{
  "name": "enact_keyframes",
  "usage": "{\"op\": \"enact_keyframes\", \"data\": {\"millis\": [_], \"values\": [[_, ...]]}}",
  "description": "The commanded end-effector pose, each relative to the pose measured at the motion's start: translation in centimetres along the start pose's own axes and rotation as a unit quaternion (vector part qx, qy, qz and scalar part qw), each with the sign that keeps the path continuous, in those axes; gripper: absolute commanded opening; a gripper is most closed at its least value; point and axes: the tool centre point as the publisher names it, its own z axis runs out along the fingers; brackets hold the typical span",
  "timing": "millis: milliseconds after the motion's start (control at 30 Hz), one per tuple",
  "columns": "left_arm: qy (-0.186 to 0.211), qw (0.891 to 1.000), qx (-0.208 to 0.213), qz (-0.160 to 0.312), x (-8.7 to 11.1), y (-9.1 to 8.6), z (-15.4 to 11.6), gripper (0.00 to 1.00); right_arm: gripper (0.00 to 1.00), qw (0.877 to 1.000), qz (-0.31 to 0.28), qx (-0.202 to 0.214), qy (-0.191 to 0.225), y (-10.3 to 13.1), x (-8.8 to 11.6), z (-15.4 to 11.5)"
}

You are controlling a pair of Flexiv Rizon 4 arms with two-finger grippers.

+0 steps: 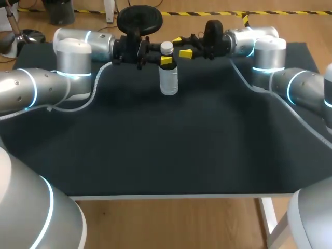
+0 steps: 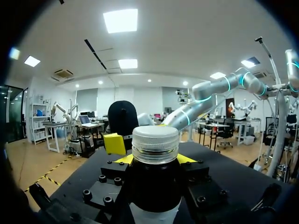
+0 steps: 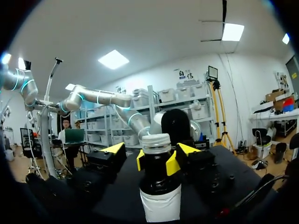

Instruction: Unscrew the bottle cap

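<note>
Capped bottle (image 1: 168, 78) upright upper middle, contents unclear, left jaws clamped on its neck, right jaws parted beside cap (image 1: 166, 47)

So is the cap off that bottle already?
No, the white cap sits on top of the bottle, which stands upright on the table.

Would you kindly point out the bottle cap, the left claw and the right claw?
bottle cap (image 1: 166, 47): head view, on its white top.
left claw (image 2: 155, 159): left wrist view, midway between its yellow tips.
right claw (image 1: 181, 46): head view, midway between its yellow tips.
</note>
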Motion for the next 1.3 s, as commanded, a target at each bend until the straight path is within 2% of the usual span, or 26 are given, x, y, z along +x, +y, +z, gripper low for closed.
{"op": "enact_keyframes", "data": {"millis": [33, 167, 333, 633, 767, 967, 1100, 1300], "values": [[0.002, 1.0, 0.0, -0.001, -0.1, 0.0, 0.0, 0.0, 1.0, 0.998, -0.014, 0.013, 0.065, 1.1, -0.1, -0.6], [0.002, 1.0, 0.0, -0.001, -0.1, 0.0, 0.0, 0.0, 1.0, 0.999, -0.034, 0.033, 0.009, 2.2, 0.3, -0.9], [0.002, 1.0, 0.0, -0.001, -0.1, 0.0, 0.0, 0.0, 1.0, 0.994, -0.061, 0.06, -0.072, 3.2, 0.6, -1.1], [0.002, 1.0, 0.0, -0.001, -0.1, 0.0, 0.0, 0.0, 1.0, 0.972, -0.1, 0.066, -0.203, 4.2, 0.6, -0.3], [0.002, 1.0, 0.0, -0.001, -0.1, 0.0, 0.0, 0.0, 1.0, 0.962, -0.088, 0.065, -0.248, 4.6, 0.6, 0.5], [0.002, 1.0, 0.0, -0.001, -0.1, 0.0, 0.0, 0.0, 1.0, 0.94, -0.06, 0.089, -0.323, 4.9, -0.3, 1.2], [0.002, 1.0, 0.0, -0.001, -0.1, 0.0, 0.0, 0.0, 1.0, 0.918, -0.069, 0.119, -0.373, 5.5, -0.2, 1.6], [0.002, 1.0, 0.0, -0.001, -0.1, 0.0, 0.0, 0.0, 1.0, 0.884, -0.08, 0.136, -0.44, 5.9, -0.1, 2.1]]}}
